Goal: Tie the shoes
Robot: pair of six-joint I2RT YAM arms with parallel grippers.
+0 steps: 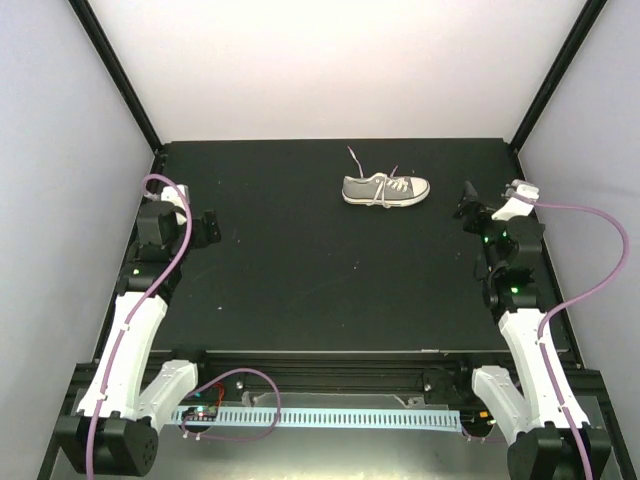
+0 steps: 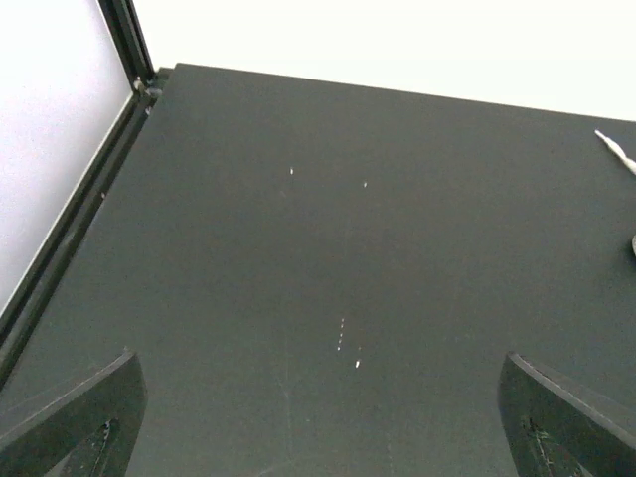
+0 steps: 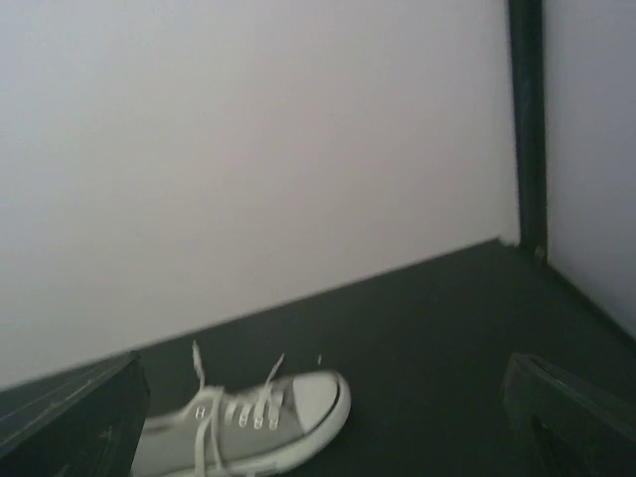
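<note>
Black matte table (image 1: 300,280): one small grey canvas sneaker (image 1: 385,189), far side, right of centre; long white laces (image 1: 355,158) loose. Left gripper (image 2: 318,363) and right gripper (image 1: 468,202) spread apart, empty. You should pinch one lace end each.

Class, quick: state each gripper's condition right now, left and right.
Left gripper: open, holding nothing.
Right gripper: open, holding nothing; the grey canvas sneaker with white laces lies apart from it.

Grey low-top sneaker (image 1: 385,190) upright on far table, toe rightward, white laces (image 1: 357,157) untied.
</note>
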